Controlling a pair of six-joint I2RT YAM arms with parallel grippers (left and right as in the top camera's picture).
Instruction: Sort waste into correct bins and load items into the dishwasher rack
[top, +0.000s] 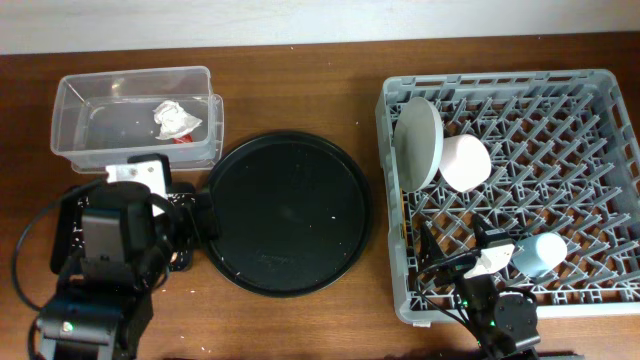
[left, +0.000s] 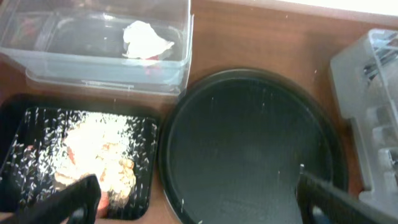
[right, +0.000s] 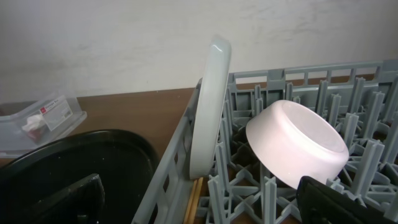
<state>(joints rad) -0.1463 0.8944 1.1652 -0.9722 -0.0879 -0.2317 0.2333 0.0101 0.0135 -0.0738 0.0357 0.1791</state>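
Observation:
The clear tub at the back left holds the crumpled white napkin and the red wrapper. In the left wrist view the shallow black tray holds rice-like scraps and an orange piece that looks like the carrot. My left gripper is open and empty above the gap between this tray and the round tray. The grey rack holds the upright plate, the white bowl and the light-blue cup. My right gripper is open and empty at the rack's front left, short of the plate and bowl.
A large round black tray lies between the bins and the rack, with a few stray rice grains on it. My left arm covers the shallow black tray in the overhead view. A wall runs behind the table.

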